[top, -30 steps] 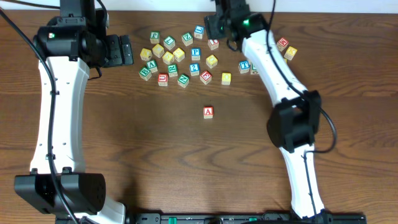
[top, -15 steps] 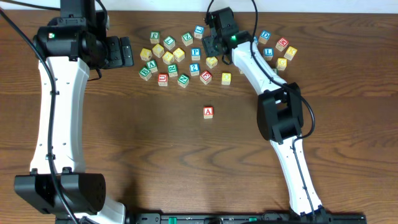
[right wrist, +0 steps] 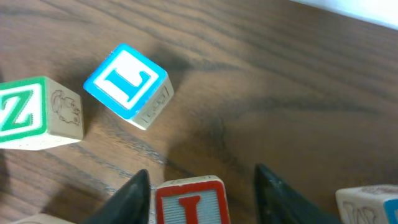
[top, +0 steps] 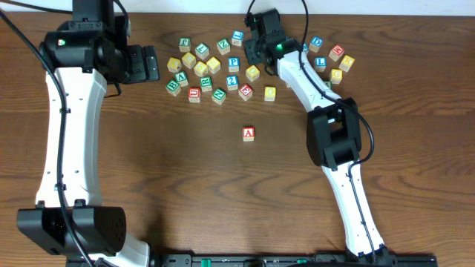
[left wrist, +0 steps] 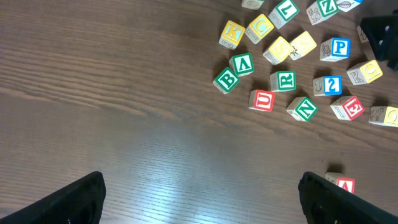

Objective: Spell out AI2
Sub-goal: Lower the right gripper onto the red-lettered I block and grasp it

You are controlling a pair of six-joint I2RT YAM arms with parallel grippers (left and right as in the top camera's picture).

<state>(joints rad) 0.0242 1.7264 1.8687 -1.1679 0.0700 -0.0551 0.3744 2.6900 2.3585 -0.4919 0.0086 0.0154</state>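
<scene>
Firstly, on the near half of the dark wooden surface (top: 171, 193) the red A block (top: 249, 134) stands alone, well apart from the other blocks, with open wood on all its sides. Further away, the left arm (top: 70, 126) is bent over the left side. The left hand (top: 145, 61) hangs near the left edge of the block cluster (top: 215, 67). In its wrist view the two fingers (left wrist: 68, 202) are spread wide over bare wood. The blue 2 block (top: 232, 81) sits toward the near side of the cluster, crowded by its neighbours. Farther still, the right arm (top: 300, 74) stretches diagonally to the far side of the cluster. The right hand (right wrist: 202, 186) sits low with its fingers spread on either side of the red I block (right wrist: 189, 202), one finger just beside it and the other with a gap. The L block (right wrist: 127, 81) and the Z block (right wrist: 25, 112) lie beyond, toward the pale far edge of the surface.
</scene>
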